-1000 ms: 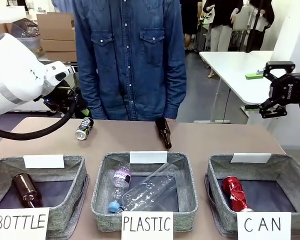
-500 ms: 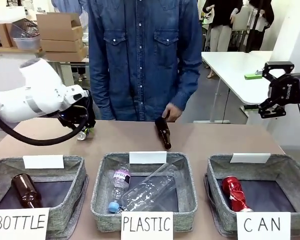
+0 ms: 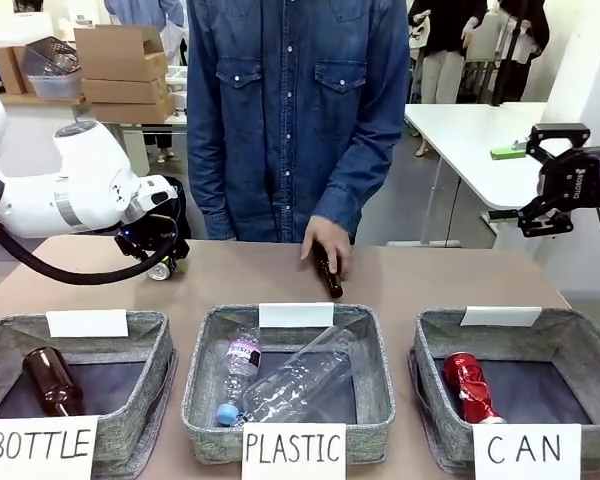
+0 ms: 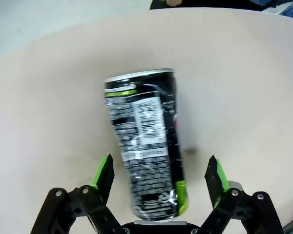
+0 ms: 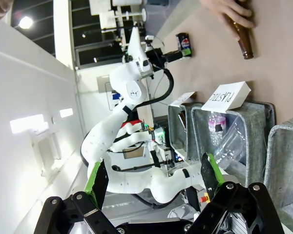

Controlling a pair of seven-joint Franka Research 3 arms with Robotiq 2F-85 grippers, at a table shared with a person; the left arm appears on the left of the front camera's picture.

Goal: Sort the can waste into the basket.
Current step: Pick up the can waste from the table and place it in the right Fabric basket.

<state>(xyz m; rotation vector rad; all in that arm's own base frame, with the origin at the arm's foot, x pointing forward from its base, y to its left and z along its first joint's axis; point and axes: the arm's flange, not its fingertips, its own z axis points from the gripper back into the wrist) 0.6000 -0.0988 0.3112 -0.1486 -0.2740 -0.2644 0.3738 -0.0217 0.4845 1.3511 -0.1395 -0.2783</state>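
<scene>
The black and silver can (image 3: 163, 268) lies on its side at the table's far left. In the left wrist view this can (image 4: 144, 146) sits between the green pads of my left gripper (image 4: 160, 173), with a gap on each side. From the front, my left gripper (image 3: 166, 258) is down over it, jaws open around it. A shiny red can (image 3: 467, 385) lies in the grey basket signed "CAN" (image 3: 580, 330) at front right. My right gripper (image 3: 532, 178) hangs open and holds nothing, high at the right edge, well above that basket.
A person in a denim shirt stands at the far side, one hand (image 3: 325, 240) resting on a brown glass bottle (image 3: 329, 275) lying mid-table. The "PLASTIC" basket (image 3: 205, 345) holds clear bottles; the "BOTTLE" basket (image 3: 155, 335) holds a brown bottle. Bare tabletop runs between the baskets and the far edge.
My left arm swung in and lowered over the black can. The person stepped right and put a hand down on the brown bottle. The right arm stayed put.
</scene>
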